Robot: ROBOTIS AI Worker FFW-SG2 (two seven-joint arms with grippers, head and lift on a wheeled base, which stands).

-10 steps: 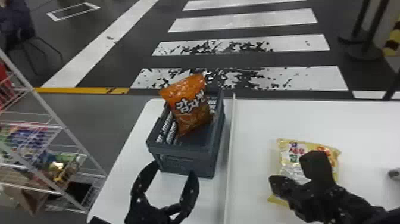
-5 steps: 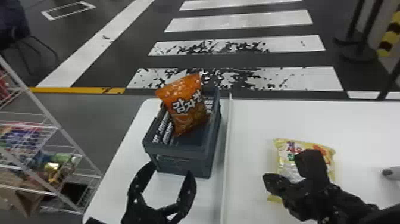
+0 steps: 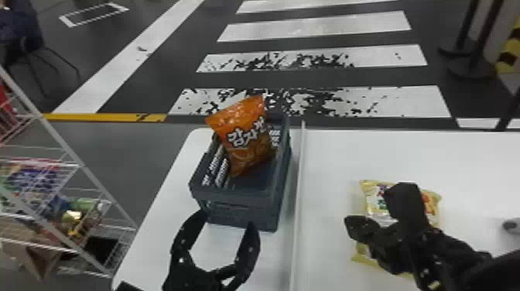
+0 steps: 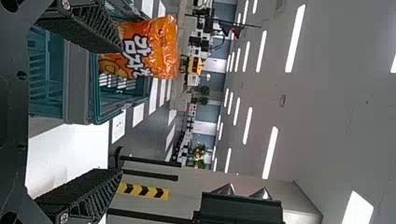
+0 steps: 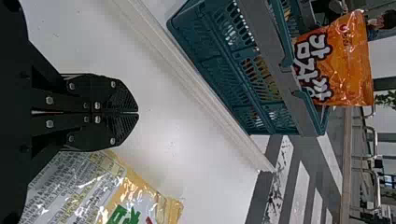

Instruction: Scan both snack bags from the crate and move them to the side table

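Observation:
The orange snack bag point(image 3: 245, 139) stands tilted in the grey-blue crate point(image 3: 236, 193), its top above the rim. My left gripper point(image 3: 226, 218) is open in front of the crate, with nothing between its fingers. In the left wrist view, the orange bag point(image 4: 159, 46) shows beyond one finger of the left gripper point(image 4: 120, 109). My right gripper point(image 3: 350, 223) is over the yellow snack bag point(image 3: 369, 249), covering part of it. In the right wrist view, the right gripper point(image 5: 138, 113) is shut and empty, beside the yellow bag point(image 5: 140, 198) lying flat on the white table.
A white raised strip point(image 3: 297, 193) divides the tabletop between crate and yellow bag. Something yellow shows through the crate's slotted wall point(image 5: 224, 60). A wire rack point(image 3: 73, 170) with goods is at the left. A grey object point(image 3: 512, 225) sits at the right edge.
My right gripper has shifted slightly forward and left over the yellow bag. The left gripper, the crate and the orange bag keep their places, and the head view has swayed a little.

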